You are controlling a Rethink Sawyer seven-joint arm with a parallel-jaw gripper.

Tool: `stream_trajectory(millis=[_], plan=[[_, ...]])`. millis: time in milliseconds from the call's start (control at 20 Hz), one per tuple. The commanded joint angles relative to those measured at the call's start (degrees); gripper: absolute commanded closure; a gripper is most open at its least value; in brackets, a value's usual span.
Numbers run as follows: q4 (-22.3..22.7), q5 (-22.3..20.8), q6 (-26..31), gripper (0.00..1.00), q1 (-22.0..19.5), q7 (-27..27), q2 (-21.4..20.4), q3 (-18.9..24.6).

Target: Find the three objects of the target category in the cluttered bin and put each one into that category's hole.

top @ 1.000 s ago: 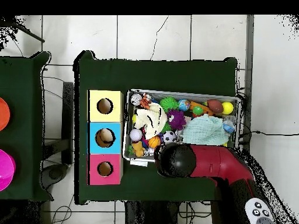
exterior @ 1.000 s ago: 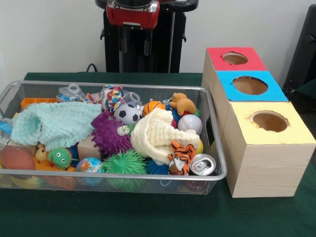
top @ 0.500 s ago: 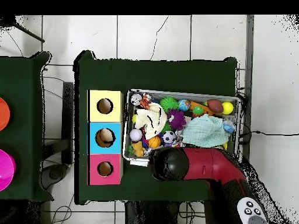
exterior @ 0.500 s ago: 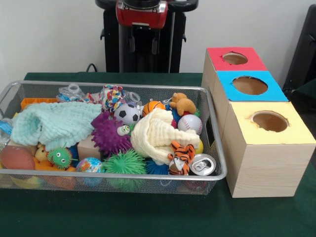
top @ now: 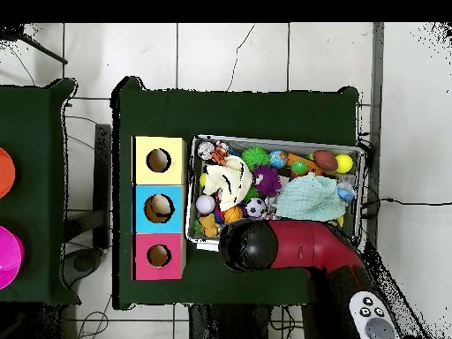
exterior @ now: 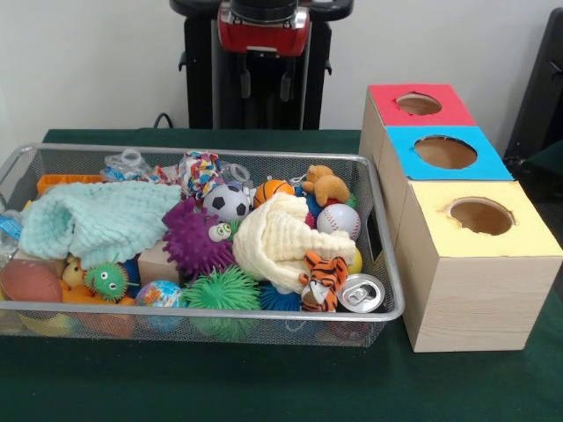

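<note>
My pincer (exterior: pixel 264 86) hangs at the far side of the green-covered counter (exterior: pixel 264 387), well above the silver wire-mesh bin (exterior: pixel 387 264) and touching nothing; its two dark fingers (exterior: pixel 245 86) stand apart with nothing between them, so I record it as released and empty. The task names no category, so I cannot say which three objects are wanted. Possible candidates are the balls: a black-and-white football (exterior: pixel 227 202), an orange basketball (exterior: pixel 272 190) and a white baseball (exterior: pixel 339 220), grouped in the bin's right half. The wooden box with red, blue and yellow tops (exterior: pixel 457 264), one round hole in each, stands just right of the bin. Risks, in my judgement: the balls lie close among a purple spiky ball (exterior: pixel 195 239) and a cream folded cloth (exterior: pixel 280 237), so a descent could pinch cloth or nudge a ball away; round objects may slip from the grip. The pale green cloth (exterior: pixel 92 220) and the cream one may conceal further items. In the overhead view my red arm (top: pixel 300 247) covers the bin's nearer edge and hides the pincer entirely.
</note>
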Motion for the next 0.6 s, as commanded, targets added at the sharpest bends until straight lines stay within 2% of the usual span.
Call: stream_trajectory(millis=[50,450,600], plan=[[-6.9,-1.3,6.7,0.0,1.6,-3.3,3.6,3.2],[-14.3,-1.4,10.0,0.0,2.3,-4.4,8.0,2.9],[-15.7,-1.1,11.2,0.0,2.8,-4.0,8.7,2.8]])
